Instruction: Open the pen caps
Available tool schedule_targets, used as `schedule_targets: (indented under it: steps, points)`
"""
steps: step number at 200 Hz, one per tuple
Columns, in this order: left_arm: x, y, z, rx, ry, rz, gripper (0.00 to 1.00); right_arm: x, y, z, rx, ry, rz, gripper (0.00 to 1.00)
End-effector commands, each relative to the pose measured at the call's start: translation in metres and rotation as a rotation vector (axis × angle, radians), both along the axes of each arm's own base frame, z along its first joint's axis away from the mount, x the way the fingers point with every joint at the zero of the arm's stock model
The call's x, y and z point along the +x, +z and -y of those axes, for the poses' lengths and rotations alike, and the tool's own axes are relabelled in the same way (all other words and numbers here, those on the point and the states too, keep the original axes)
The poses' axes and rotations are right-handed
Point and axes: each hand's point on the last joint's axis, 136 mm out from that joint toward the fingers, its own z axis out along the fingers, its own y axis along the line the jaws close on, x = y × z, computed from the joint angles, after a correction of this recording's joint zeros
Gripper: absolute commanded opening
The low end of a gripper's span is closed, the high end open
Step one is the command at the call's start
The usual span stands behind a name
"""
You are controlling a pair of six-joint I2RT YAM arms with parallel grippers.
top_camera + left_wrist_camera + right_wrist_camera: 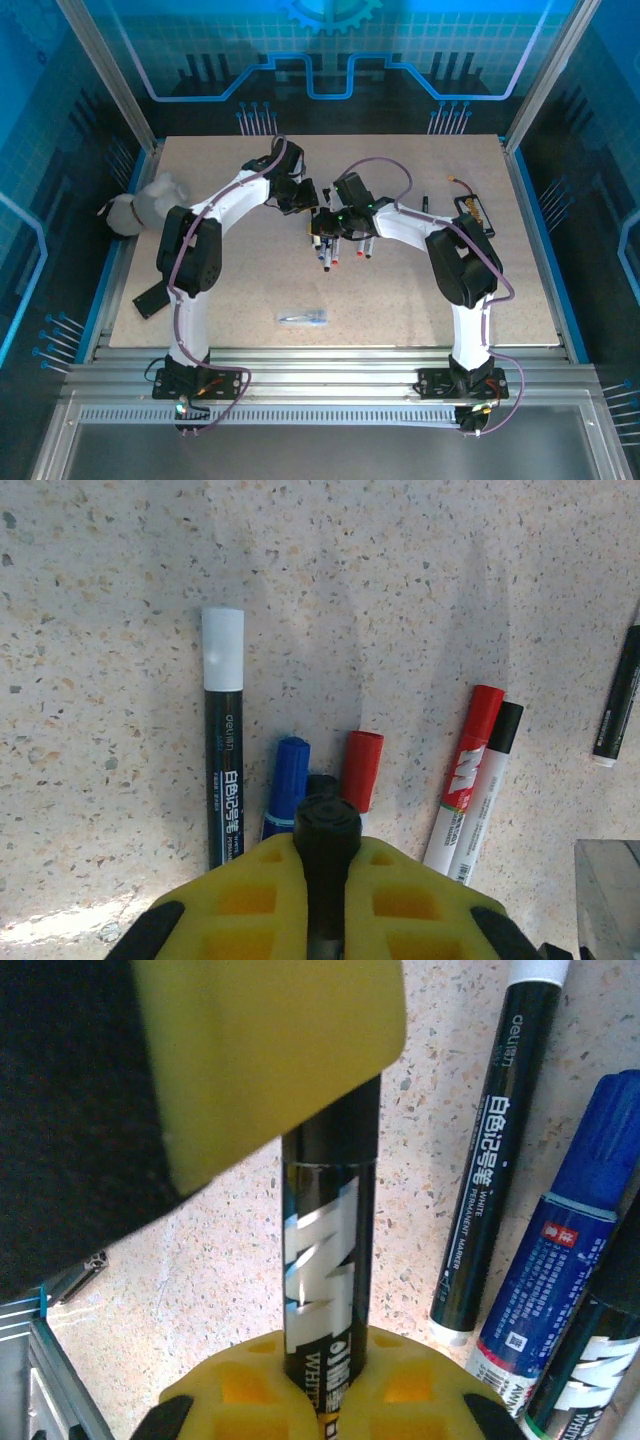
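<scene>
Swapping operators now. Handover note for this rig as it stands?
Left gripper: shut on the black cap of the black marker.
Right gripper: shut on that marker's barrel.
Cap looks seated, no gap at the seam; not pulled yet.
On the table, all capped: white-capped pen, blue-capped pen, red-capped pen, then red-capped white pen beside black-capped white pen.
Left: every cap.
</scene>
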Motion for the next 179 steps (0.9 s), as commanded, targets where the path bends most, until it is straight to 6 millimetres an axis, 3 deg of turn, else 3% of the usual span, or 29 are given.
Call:
schedule_targets:
  steps: [1, 5, 16, 31, 63, 92, 135, 155, 179]
  points:
    - [-0.004, 0.012, 0.002, -0.023, 0.004, 0.011, 0.0, -0.006, 0.016, -0.011, 0.039, 0.046, 0.046, 0.0]
    - [-0.004, 0.011, 0.002, -0.022, 0.005, 0.009, 0.0, -0.007, 0.016, -0.011, 0.039, 0.048, 0.047, 0.0]
    - [-0.004, 0.009, 0.002, -0.02, 0.006, 0.005, 0.16, -0.009, 0.017, -0.01, 0.042, 0.05, 0.052, 0.0]
    - [-0.005, 0.005, 0.001, -0.017, 0.01, -0.004, 0.25, -0.01, 0.021, -0.01, 0.052, 0.053, 0.06, 0.0]
    - [-0.003, 0.002, 0.002, -0.019, 0.014, -0.007, 0.3, -0.012, 0.025, -0.012, 0.06, 0.063, 0.066, 0.0]
    - [-0.003, -0.001, 0.002, -0.018, 0.012, -0.011, 0.28, -0.015, 0.024, -0.013, 0.059, 0.069, 0.062, 0.0]
    - [-0.002, -0.002, 0.004, -0.021, 0.01, -0.013, 0.0, -0.017, 0.021, -0.017, 0.064, 0.076, 0.05, 0.0]
    - [0.002, -0.003, 0.0, 0.002, 0.024, -0.003, 0.0, -0.019, 0.019, -0.016, 0.063, 0.077, 0.041, 0.0]
    - [0.019, 0.0, -0.011, 0.042, 0.053, 0.021, 0.0, -0.051, 0.01, -0.01, 0.046, 0.124, -0.023, 0.0]
